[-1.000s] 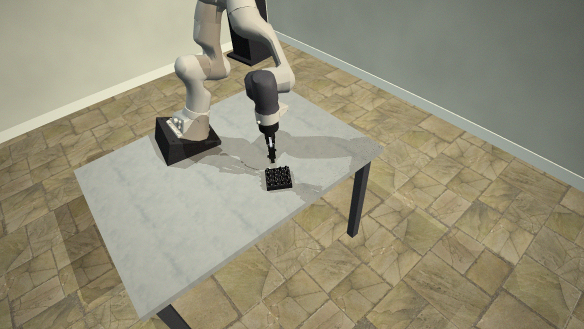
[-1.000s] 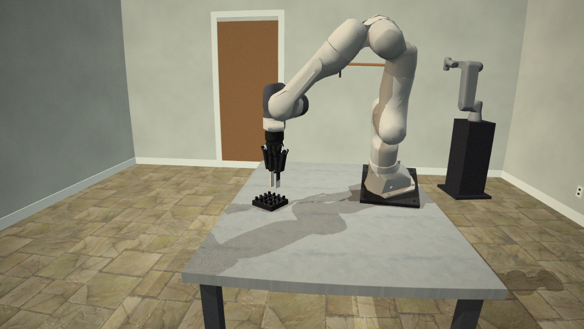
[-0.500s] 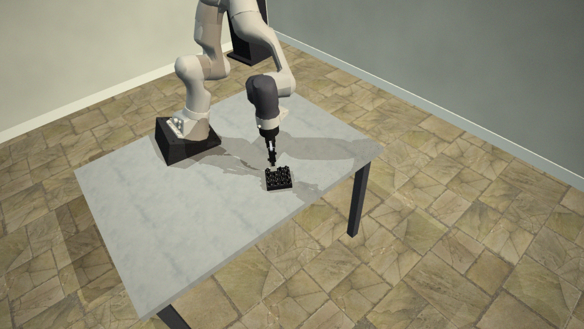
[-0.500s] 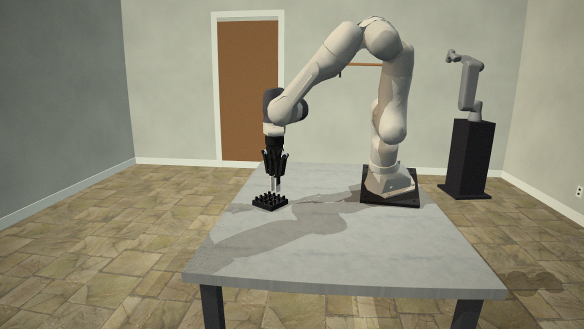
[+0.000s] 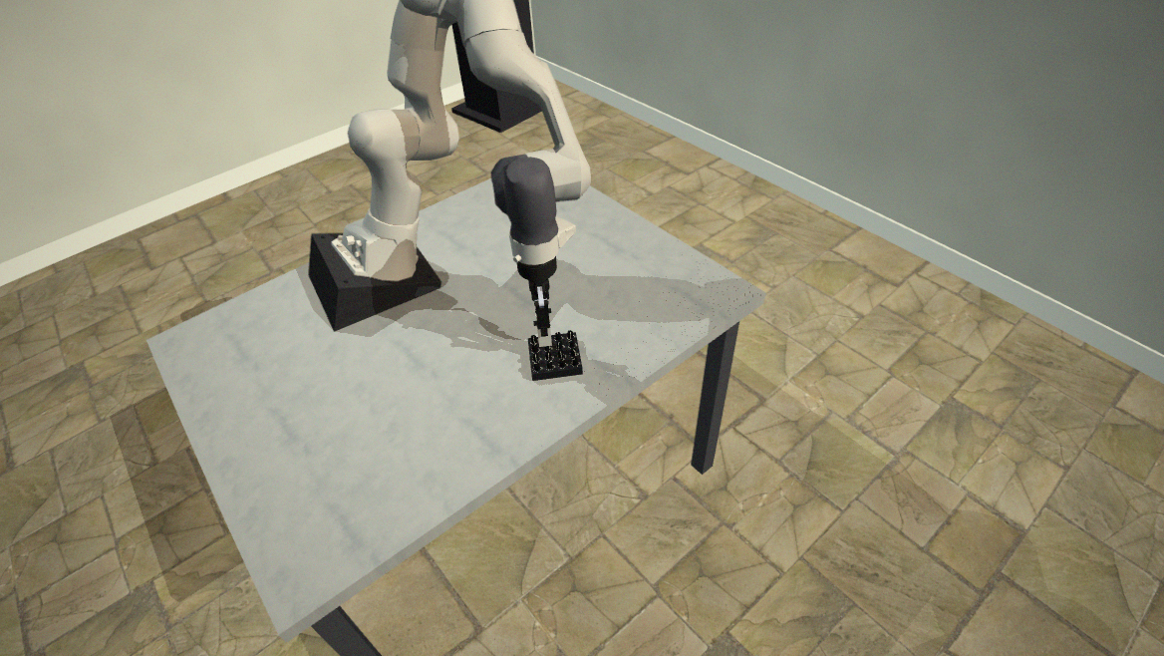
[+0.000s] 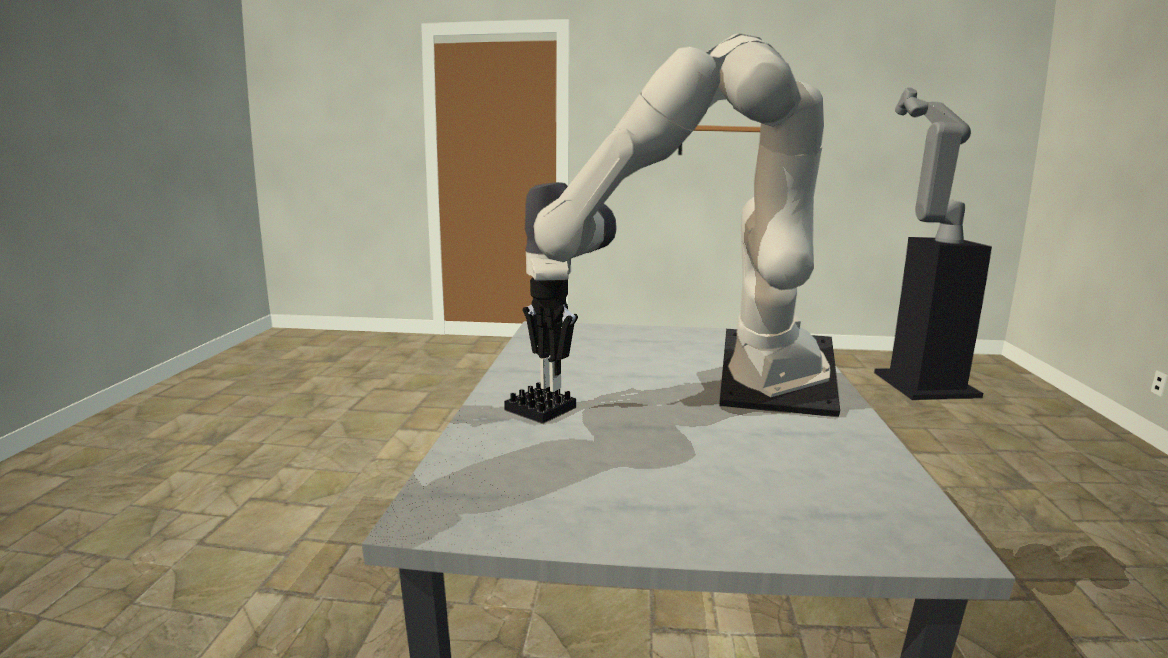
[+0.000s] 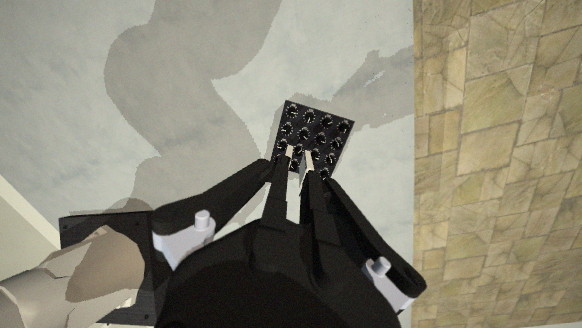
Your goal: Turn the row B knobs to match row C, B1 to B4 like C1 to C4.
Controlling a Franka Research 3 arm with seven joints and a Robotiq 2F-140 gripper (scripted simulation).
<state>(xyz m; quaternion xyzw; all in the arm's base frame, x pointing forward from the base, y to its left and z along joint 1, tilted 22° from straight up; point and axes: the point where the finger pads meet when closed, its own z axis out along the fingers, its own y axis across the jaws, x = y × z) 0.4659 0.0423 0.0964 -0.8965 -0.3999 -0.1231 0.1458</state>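
Evidently, going by the exterior view, the knob box [image 5: 557, 375] [image 6: 541, 415] [image 7: 314, 126] is sitting at the far left of the worktop [image 5: 325, 407] [image 6: 694, 506] [image 7: 50, 100]. Just over it, the end effector [image 5: 544, 339] [image 6: 550, 387] [image 7: 296, 156] is holding its fingers narrowly apart, pinching nothing visibly. Farther right, the mount [image 5: 332, 319] [image 6: 776, 406] [image 7: 67, 229] is carrying the arm. The white lines are showing too small to say which row B knobs are matching row C; any turning left, plus the final withdrawal, is probably still pending.

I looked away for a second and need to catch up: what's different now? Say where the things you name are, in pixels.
The gripper [image 5: 543, 337] [image 6: 552, 387] [image 7: 296, 156] has come down, its fingertips now at the knobs near one edge of the knob box [image 5: 557, 375] [image 6: 542, 414] [image 7: 345, 122]. I can't tell whether it grips one. The box stayed put.
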